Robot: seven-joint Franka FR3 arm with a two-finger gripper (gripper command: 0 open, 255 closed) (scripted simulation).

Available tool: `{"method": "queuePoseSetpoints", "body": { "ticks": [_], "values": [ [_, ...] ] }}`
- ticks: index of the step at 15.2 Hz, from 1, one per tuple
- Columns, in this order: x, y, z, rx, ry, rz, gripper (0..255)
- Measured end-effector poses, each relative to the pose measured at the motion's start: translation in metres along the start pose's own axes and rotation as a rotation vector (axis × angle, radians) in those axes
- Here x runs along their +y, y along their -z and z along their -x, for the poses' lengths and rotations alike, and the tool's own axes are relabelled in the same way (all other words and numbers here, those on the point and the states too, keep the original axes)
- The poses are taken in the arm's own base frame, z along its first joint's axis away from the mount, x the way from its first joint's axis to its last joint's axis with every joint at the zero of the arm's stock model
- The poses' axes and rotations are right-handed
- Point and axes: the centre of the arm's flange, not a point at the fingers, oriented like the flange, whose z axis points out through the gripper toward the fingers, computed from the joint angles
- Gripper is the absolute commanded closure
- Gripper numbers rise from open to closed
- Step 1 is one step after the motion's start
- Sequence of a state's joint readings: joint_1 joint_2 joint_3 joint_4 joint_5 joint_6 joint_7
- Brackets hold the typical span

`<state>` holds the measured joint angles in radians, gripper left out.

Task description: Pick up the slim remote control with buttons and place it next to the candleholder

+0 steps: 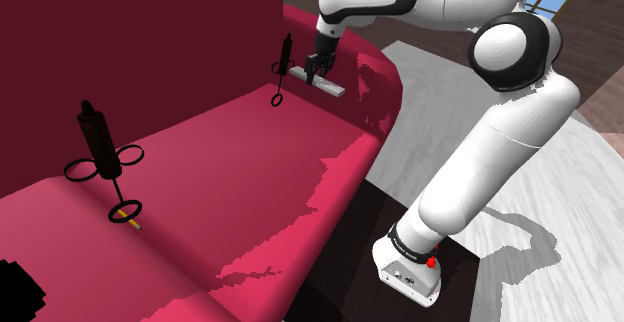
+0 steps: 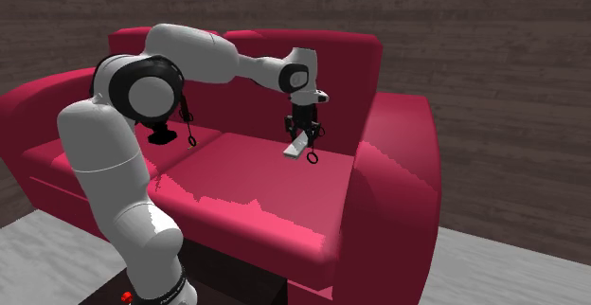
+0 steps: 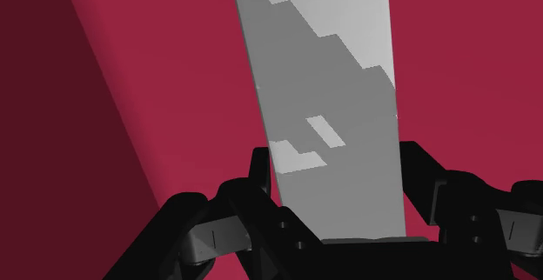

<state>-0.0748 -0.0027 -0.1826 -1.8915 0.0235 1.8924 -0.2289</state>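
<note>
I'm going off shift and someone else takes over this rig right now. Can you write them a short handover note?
Gripper: shut on the grey remote, fingers clasping its long sides.
Remote: over the red sofa seat, close beside a black candleholder. I cannot tell whether it touches the cushion. A second candleholder stands further along the seat.
Done: the grasp.
Left: probably set the remote down beside the candleholder, open the fingers, back away.
</note>
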Motion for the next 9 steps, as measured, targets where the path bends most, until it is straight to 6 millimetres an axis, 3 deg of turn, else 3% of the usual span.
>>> {"method": "queuePoseSetpoints", "body": {
  "ticks": [9],
  "values": [
    [0.000,0.046,0.000,0.000,0.000,0.000,255]
  ]
}}
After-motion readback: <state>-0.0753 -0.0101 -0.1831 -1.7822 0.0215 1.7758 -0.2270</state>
